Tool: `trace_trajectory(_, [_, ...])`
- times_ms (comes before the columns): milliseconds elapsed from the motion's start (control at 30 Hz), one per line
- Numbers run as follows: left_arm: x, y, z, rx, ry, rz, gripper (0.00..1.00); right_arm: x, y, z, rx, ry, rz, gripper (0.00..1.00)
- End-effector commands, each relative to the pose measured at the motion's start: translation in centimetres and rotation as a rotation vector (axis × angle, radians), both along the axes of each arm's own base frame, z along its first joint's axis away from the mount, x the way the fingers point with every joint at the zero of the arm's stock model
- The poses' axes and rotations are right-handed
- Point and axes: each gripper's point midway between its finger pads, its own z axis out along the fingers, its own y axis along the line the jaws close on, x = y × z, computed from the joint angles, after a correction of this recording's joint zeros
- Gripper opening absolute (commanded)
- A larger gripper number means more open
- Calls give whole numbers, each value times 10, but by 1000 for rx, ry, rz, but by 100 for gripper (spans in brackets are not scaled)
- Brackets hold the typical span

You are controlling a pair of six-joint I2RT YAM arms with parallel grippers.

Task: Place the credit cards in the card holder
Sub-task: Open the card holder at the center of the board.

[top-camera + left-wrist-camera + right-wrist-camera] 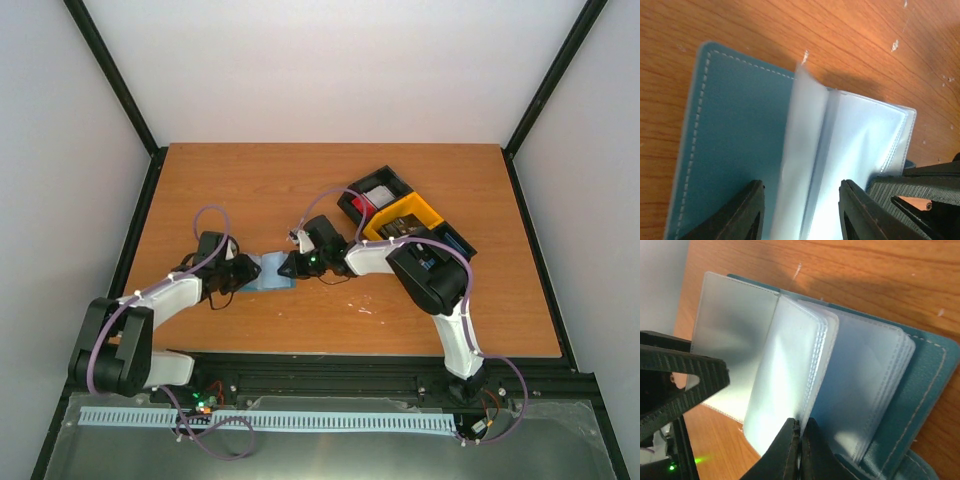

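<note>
Blue card holder (735, 130) between left claw (800, 210) and right claw (800, 440); black-yellow tray (432, 213) beyond.

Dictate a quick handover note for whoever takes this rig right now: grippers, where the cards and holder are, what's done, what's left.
Left gripper: open, jaws astride the clear pocket leaves of the card holder.
Right gripper: shut, tips at a leaf's edge; whether it pinches the leaf is unclear.
The card holder lies open on the table between both grippers. What looks like a red card sits in the black-and-yellow tray.
Done: holder opened.
Left: no card shows in any visible pocket; all loading remains.
</note>
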Motion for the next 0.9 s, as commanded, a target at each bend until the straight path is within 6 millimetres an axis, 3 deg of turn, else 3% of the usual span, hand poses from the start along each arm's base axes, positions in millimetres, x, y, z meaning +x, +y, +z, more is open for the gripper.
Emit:
trace_trajectory(0, [2,16,1,80,26,49,43,-1,-9,2,-84,-31,0,3])
trace_trajectory(200, [-1,17,-14,101,82,41,39,-2,-19,3,-141,-45,-5,3])
trace_trajectory(600, [-5,16,-19,117,103,6,38,4,-47,-2,-317,-96,-37,3])
trace_trajectory(767, [0,7,-15,79,85,-33,35,18,-52,27,-353,-195,-87,23])
trace_trajectory(867, [1,4,-15,63,81,-42,30,23,-54,44,-419,-285,-119,30])
